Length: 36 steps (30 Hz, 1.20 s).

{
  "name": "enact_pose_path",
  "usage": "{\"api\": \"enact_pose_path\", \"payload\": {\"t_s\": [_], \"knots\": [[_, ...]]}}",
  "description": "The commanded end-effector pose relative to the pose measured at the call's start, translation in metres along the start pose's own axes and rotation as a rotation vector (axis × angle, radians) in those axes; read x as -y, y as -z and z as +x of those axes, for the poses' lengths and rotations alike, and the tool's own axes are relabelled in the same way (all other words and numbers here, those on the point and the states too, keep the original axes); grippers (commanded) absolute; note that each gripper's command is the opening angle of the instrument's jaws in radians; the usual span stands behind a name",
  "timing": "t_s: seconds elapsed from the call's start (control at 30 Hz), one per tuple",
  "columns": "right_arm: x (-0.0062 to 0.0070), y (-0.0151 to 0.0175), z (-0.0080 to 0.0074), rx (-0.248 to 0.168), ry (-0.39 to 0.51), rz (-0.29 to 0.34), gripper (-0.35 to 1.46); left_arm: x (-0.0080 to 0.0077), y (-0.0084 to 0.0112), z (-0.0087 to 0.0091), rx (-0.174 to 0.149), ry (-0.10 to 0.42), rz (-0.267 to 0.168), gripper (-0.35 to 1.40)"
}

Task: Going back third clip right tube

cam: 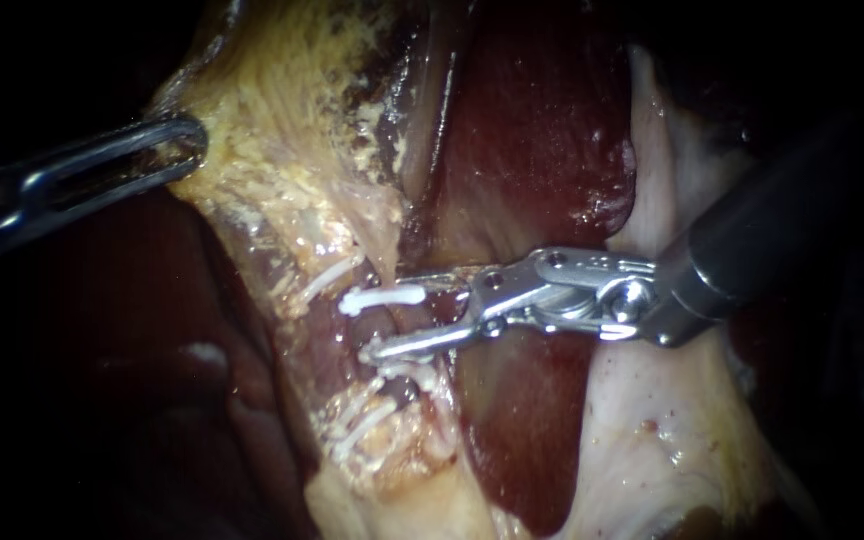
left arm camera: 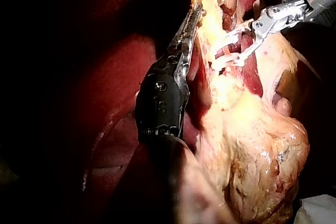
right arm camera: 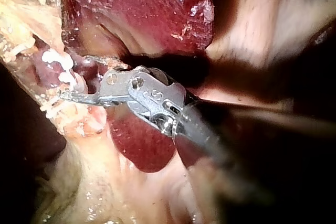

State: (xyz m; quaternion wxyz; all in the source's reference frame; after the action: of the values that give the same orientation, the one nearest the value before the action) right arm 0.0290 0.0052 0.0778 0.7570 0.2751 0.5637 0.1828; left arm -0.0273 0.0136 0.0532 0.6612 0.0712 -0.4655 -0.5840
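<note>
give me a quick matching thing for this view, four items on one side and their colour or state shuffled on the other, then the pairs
Column one:
1. left instrument
2. right instrument
3. clip nearest the right instrument's tip
4. liver

Column two:
a. dark red, glistening
b. white
c. open
d. shut on yellowish tissue

Pairs: 1-d, 2-c, 3-b, 4-a
</note>
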Motion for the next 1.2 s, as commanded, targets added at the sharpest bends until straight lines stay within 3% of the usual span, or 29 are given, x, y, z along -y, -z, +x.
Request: {"api": "enact_pose_path", "payload": {"t_s": [0.03, 0.3, 0.77, 1.2], "knots": [[0.0003, 0.0009, 0.0005, 0.001, 0.025, 0.005, 0.60, 0.0000, 0.0000, 0.0000, 0.000, 0.000, 0.001, -0.35], [0.0015, 0.0067, 0.0040, -0.004, 0.126, 0.004, 0.60, 0.0000, 0.0000, 0.0000, 0.000, 0.000, 0.001, -0.35], [0.0036, 0.0098, 0.0050, -0.011, 0.189, 0.019, 0.60, -0.0006, -0.0019, 0.0016, 0.001, -0.007, 0.008, -0.35], [0.0039, 0.0113, 0.0058, -0.022, 0.236, 0.026, 0.60, -0.0003, -0.0044, 0.0032, -0.018, -0.013, 0.017, -0.35]]}}
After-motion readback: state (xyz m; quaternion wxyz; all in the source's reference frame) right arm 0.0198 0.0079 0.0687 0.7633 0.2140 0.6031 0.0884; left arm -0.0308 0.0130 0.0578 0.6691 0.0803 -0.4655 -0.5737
